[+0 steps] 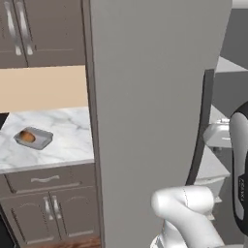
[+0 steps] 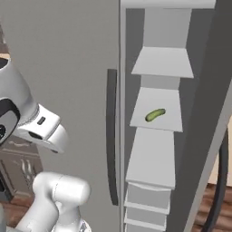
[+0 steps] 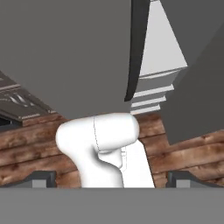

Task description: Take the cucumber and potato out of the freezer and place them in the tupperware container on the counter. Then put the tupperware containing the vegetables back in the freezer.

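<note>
Green against the pale shelf, the cucumber [image 2: 155, 114] lies on its own on one of the middle shelves of the freezer [image 2: 68, 54], tilted across the shelf, in the gap beside the big grey door with its long dark handle [image 2: 111, 136]. Our pincer [image 3: 112, 178] is nowhere near it: the hand view looks down along the door edge to the wooden floor [image 3: 26, 153], with the two dark tips standing wide apart at either side and nothing between them, so we read it as spread and empty. The cucumber therefore sits well apart from the pincer, higher up and deeper inside the cabinet, past the door. Off to the other side, the potato [image 1: 27, 137] already rests in the tupperware container [image 1: 34, 138] on the marble table [image 1: 63, 140], so we judge the cucumber to be the piece left to fetch. What worries us is the narrow opening: swinging the arm up and in, we could clip the door edge or the handle, or knock a shelf lip. The cucumber is small, round and smooth, and lying askew; a closing grip not lined up across it could roll it toward the back of the shelf or off the front edge to the floor. Carrying it round the door to the tray is a long swing, too.
</note>
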